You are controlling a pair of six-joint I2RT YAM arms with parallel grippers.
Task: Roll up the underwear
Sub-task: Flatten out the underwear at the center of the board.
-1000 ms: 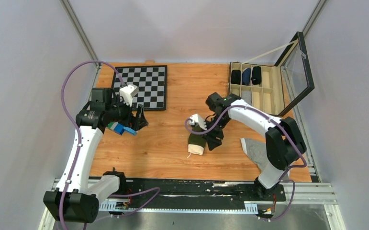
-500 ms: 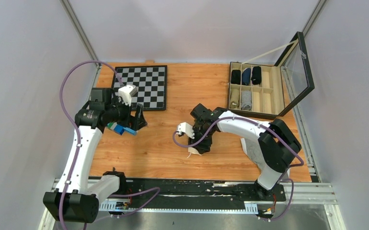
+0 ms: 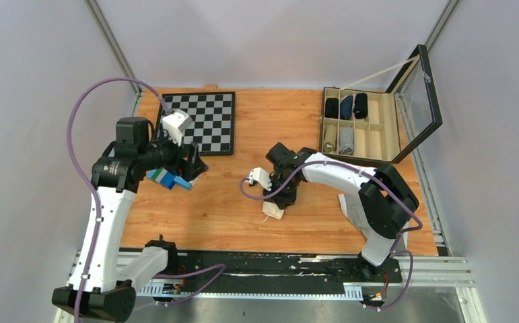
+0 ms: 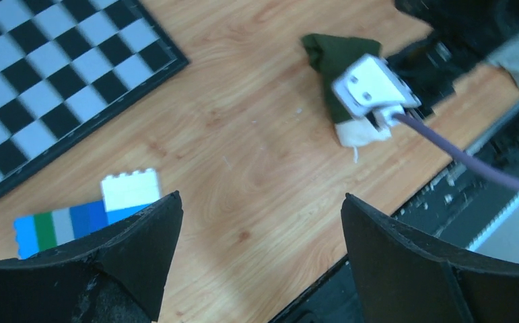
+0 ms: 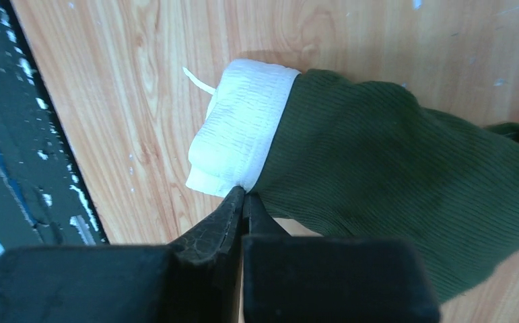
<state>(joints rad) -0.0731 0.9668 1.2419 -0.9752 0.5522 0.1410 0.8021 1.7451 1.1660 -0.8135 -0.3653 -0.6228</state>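
1. Left gripper (image 4: 260,202): hangs above the table (image 3: 229,215) on the left side, jaws spread wide, fingers (image 4: 142,249) clear of everything.
2. Below and just left of it: lies a strip of toy bricks (image 4: 88,219), blue, green and white, near the near corner of the chessboard (image 4: 41,87).
3. Right gripper (image 5: 243,195): reaches down at the table's middle, jaws pressed together tip to tip.
4. Tips: touch the underwear (image 5: 351,148) at its edge, right where the white waistband meets the dark green cloth; cannot tell whether any cloth is caught between them.
5. Underwear: lies bundled on the wood at mid-table, towards the near edge, white end nearest, green part largely hidden under the gripper in the top view.
6. Well apart, on the right: lies a grey cloth (image 3: 354,208); at far right, stands an open compartment box (image 3: 377,138).
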